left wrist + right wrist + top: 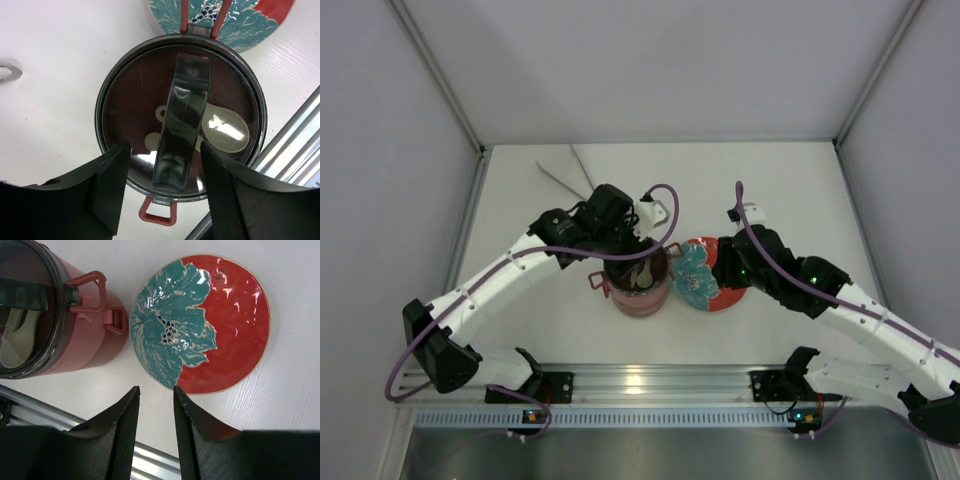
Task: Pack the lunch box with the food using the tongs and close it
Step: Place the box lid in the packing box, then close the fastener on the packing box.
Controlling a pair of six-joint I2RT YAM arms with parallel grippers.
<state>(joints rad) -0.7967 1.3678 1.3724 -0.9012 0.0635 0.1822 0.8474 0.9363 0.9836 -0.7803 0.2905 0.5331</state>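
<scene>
Endgame: packing looks done, closing nearly so

The lunch box [638, 285] stands on the table [510, 200] near the middle, just left of the red flower plate [705, 280]. A dark lid [130, 100] sits inside its rim and the plate carries no food, so I judge the packing finished. The tongs [565, 172] lie toward the back, left of centre, close to the left arm. What seems left is seating or latching the lid. I cannot tell whether the side clasp [92, 290] is fastened.

The left tool [165, 147] hangs over the box, its jaws well apart on either side of the lid's arched handle [182, 125]. A gap shows on the handle's left side, and the tool grips nothing that I can see. The right tool [156, 392] hovers over bare table at the plate's near edge, jaws parted by a narrow gap, empty.

Only the overhead view shows more than an end of the tongs. Only the left wrist view shows the handle between the jaws. It also shows pale rounded shapes on or under the lid, and I cannot say whether they are reflection or food. Only the right wrist view shows the box's tall pink wall and the whole plate face.
</scene>
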